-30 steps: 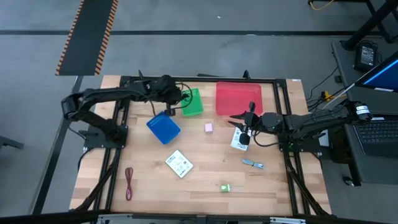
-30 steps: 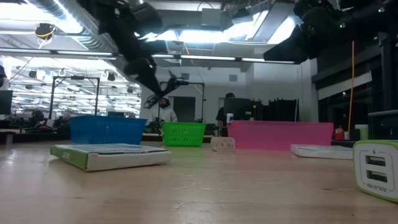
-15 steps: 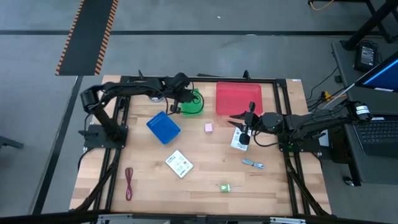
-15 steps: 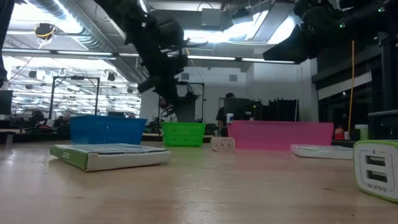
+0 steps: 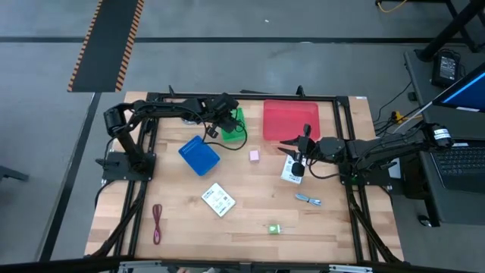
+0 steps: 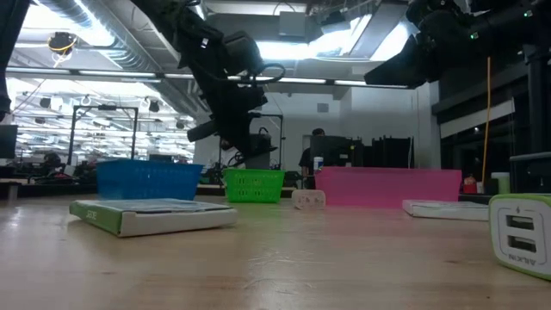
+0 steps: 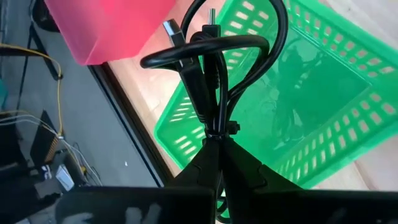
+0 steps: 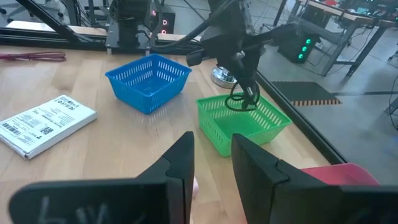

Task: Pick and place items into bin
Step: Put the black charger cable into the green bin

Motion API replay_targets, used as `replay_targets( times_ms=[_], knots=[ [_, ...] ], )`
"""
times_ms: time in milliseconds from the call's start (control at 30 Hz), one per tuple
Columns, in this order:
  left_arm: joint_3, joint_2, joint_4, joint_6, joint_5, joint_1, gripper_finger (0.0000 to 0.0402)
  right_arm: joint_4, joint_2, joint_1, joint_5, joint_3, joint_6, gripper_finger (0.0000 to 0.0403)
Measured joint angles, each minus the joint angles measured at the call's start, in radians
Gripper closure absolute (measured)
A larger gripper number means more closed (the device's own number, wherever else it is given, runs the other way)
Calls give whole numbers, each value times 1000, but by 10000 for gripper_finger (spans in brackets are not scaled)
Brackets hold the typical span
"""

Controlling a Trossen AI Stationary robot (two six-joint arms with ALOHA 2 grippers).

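I am clenching my left gripper (image 7: pixel 214 140) on the looped black cable (image 7: pixel 214 68), dangling it over the green basket (image 5: pixel 236 125) at the upper middle of the high view. My right gripper (image 5: pixel 297 155), fingers slightly parted, is hovering empty right of centre, above a white packet (image 5: pixel 291 174).

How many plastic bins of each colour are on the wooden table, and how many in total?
Blue mesh plastic bin: 1
Green mesh plastic bin: 1
Pink-red solid plastic bin: 1
Total: 3
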Motion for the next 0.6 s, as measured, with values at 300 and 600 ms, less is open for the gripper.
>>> replay_targets(
  times_ms=[300,600],
  knots=[
    [0,0,-2,-8,5,-1,398,0,0,0,0,0,0,314],
    [0,1,-2,-28,7,-1,395,0,0,0,0,0,3,314]
  ],
)
